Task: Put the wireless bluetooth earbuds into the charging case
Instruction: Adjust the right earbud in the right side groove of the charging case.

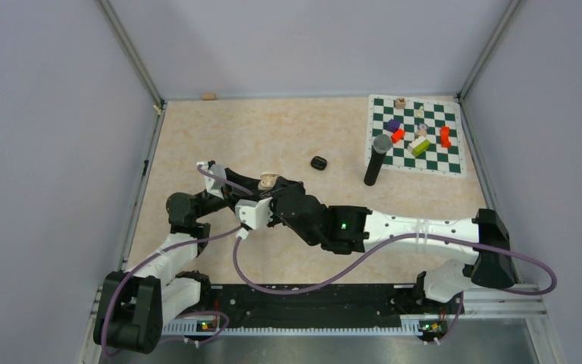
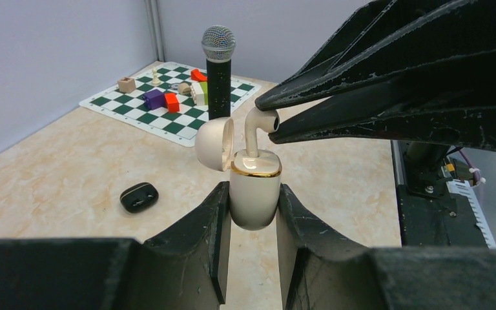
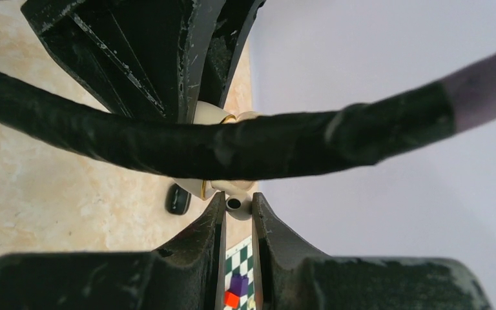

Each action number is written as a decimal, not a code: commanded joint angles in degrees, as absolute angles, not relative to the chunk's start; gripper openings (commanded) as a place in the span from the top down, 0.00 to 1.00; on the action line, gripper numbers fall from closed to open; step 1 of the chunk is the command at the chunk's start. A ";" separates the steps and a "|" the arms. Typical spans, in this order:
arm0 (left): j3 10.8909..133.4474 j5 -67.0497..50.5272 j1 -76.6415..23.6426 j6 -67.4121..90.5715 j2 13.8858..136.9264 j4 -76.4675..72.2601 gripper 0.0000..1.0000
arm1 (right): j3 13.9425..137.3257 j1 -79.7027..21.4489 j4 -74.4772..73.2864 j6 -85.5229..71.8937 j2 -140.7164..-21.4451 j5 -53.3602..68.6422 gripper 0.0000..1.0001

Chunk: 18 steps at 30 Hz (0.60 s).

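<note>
1. Two grippers meet over the middle of the table [image 1: 220,129]. Left of the left gripper [image 2: 253,201], bare marbled top runs unbroken to the grey side wall [image 2: 39,58].
2. Beyond the left gripper and to its left, a black oval case [image 2: 139,197] lies flat on the table, well apart from the fingers.
3. The left gripper's fingers are closed against both sides of the whitish charging case [image 2: 254,187]. It is held upright, off the table, with its lid hinged open to the left.
4. Straight ahead of that gripper a microphone [image 2: 218,71] stands upright at the near edge of a chessboard mat [image 2: 103,102]. Coloured blocks [image 2: 161,100] sit on the mat to the microphone's left.
5. The right gripper [image 3: 237,205] is nearly closed, pinching the head of a whitish earbud [image 2: 256,132] directly above the case. The earbud's stem points down into the gold-rimmed mouth.
6. Right of the left gripper, the black base rail [image 2: 426,194] lines the table's edge, leaving little open top on that side.
7. The top view shows the held case only as a pale speck between the arms, and the earbud cannot be made out there. The left wrist view alone shows the stem meeting the case. In the right wrist view a thick cable [image 3: 232,148] crosses the frame and hides most of the case.
</note>
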<state>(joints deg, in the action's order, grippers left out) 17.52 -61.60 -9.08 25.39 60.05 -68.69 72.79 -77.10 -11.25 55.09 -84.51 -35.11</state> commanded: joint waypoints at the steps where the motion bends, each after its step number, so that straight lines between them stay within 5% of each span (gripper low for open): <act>1: 18.11 -61.52 -9.05 25.77 59.18 -71.81 1.00 | 70.59 -78.51 -4.18 58.24 -85.60 -38.52 0.88; 18: 18.30 -61.43 -9.05 25.84 59.05 -71.55 1.00 | 73.03 -79.16 -12.79 51.92 -84.18 -32.07 0.88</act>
